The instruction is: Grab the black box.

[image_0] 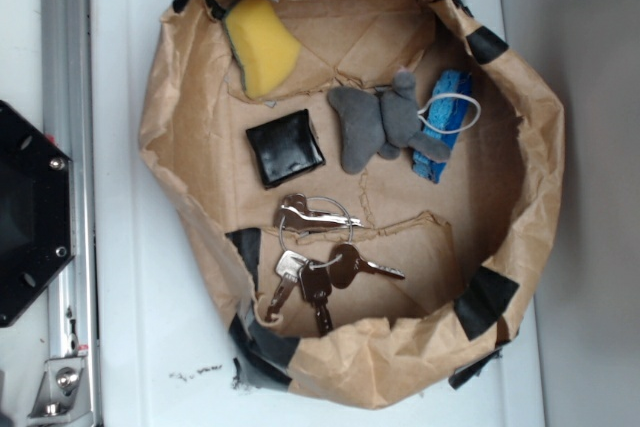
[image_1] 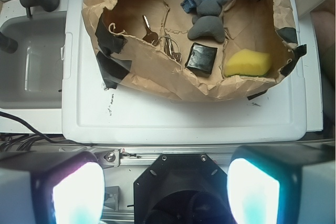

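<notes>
Black box in paper bag beside plush toy; end effector released, empty.

The gripper hangs wide apart at the bottom edge, its two fingers glowing pale. Beyond it, on the white desk, a brown paper bag holds the black box. Just right of the box lies a yellow sponge, behind it a grey plush toy, left of it keys.
</notes>
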